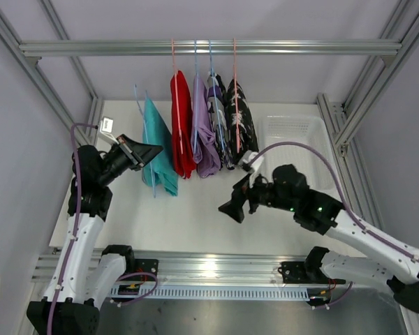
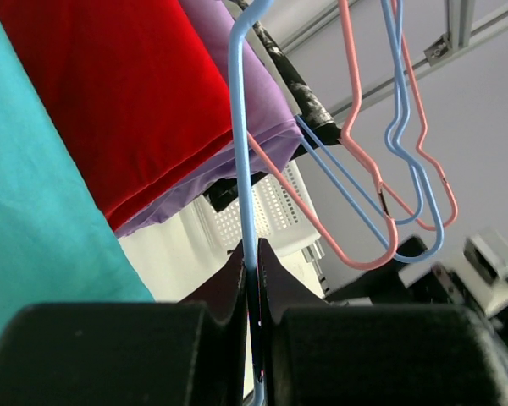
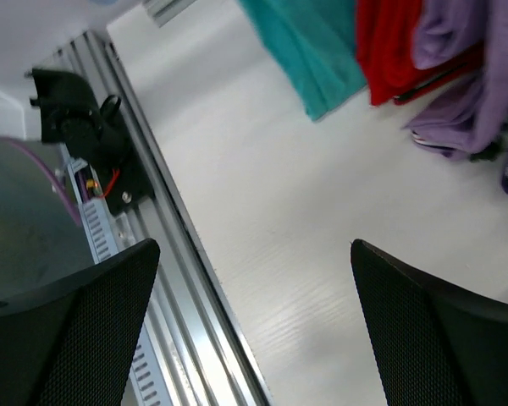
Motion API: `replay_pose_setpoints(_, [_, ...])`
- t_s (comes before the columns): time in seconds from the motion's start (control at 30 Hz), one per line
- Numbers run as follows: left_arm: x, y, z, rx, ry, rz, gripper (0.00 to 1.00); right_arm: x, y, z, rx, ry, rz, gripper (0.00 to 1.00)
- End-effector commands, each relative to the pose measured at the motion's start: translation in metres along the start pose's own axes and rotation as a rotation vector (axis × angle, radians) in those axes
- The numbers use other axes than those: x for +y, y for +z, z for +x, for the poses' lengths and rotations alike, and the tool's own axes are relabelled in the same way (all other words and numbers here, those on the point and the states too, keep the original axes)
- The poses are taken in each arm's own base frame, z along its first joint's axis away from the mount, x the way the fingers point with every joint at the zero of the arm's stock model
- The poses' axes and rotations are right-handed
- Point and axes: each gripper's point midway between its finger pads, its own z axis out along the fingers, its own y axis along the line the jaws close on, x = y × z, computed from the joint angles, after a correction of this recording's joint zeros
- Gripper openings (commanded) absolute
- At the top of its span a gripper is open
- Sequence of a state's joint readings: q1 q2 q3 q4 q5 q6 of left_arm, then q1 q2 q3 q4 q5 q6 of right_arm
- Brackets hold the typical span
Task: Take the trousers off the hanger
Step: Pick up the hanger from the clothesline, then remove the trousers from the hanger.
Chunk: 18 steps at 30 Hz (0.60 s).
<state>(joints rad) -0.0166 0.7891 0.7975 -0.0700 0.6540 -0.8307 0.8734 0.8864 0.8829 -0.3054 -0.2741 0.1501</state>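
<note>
The teal trousers (image 1: 159,143) hang on a light blue hanger (image 1: 141,112) whose hook is below the left part of the rail (image 1: 209,47). My left gripper (image 1: 156,149) is shut on this hanger's wire (image 2: 241,127), with the teal cloth (image 2: 34,211) right beside it. The red (image 1: 182,122), lilac (image 1: 204,136), printed (image 1: 218,118) and black-and-white (image 1: 241,118) trousers hang on hangers from the rail. My right gripper (image 1: 232,207) is open and empty over the table, below the hanging trousers; its wrist view (image 3: 254,254) shows the teal (image 3: 322,42), red (image 3: 389,42) and lilac (image 3: 466,76) cloth ahead.
A white perforated basket (image 1: 293,136) sits at the back right of the table, also in the left wrist view (image 2: 267,211). Aluminium frame posts stand at both sides. A rail (image 3: 195,279) runs along the table's near edge.
</note>
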Motion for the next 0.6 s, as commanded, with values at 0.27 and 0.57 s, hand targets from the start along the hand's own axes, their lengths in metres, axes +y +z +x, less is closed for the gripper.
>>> replay_pose_setpoints(0.27, [-0.002, 0.000, -0.012, -0.058, 0.141, 0.038, 0.00, 0.044, 0.090, -0.027, -0.059, -0.239, 0.065, 0.99])
replay_pose_setpoints(0.57, [0.007, -0.004, -0.017, -0.084, 0.128, 0.014, 0.00, 0.035, 0.149, -0.044, -0.124, -0.264, 0.144, 0.99])
